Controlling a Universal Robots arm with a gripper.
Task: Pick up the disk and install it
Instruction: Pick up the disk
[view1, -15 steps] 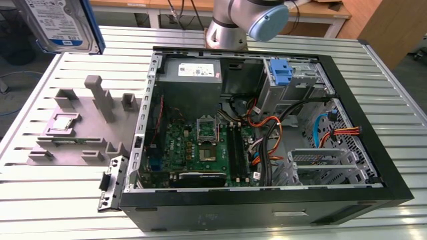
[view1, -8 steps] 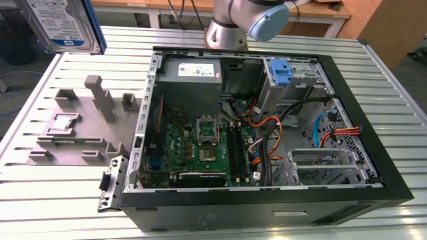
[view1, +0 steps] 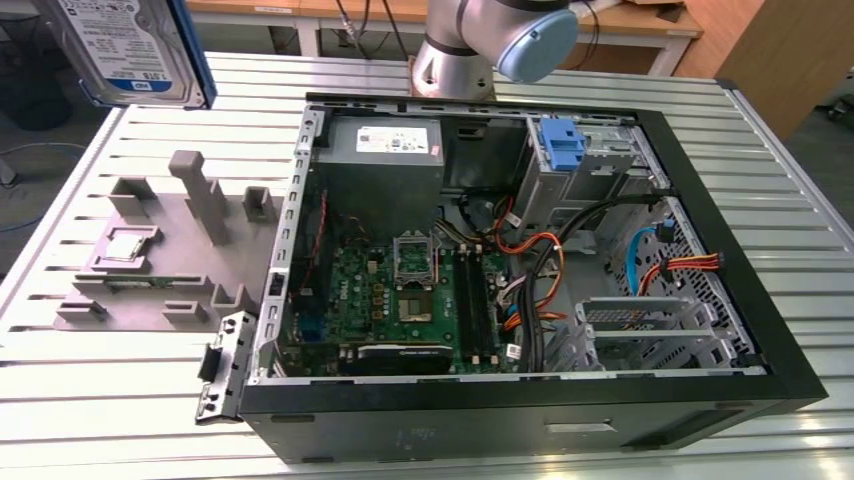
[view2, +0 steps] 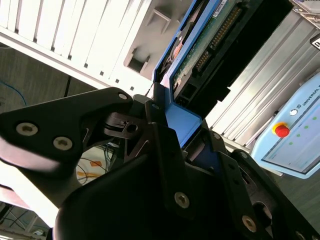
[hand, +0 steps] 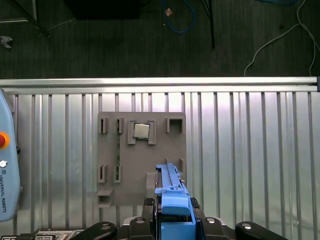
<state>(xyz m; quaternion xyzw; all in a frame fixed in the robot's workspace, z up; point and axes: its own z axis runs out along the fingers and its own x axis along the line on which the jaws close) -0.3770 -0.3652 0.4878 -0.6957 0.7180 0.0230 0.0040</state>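
Gripper (view2: 181, 131) clamped on the disk (view2: 200, 50): fingers (view2: 162, 140) closed onto its blue bracket (view2: 185, 122), drive body sticking out past the fingertips. Second wrist view gives the green circuit-board side and connector row. Exterior view gives the labelled face, disk (view1: 127, 45) up in the air, well apart from the open computer case (view1: 534, 395). First wrist view has it edge-on between the fingers, with the grey fixture (hand: 132, 165) beyond the fingertips and a chip (hand: 141, 131) seated in one of its pockets.
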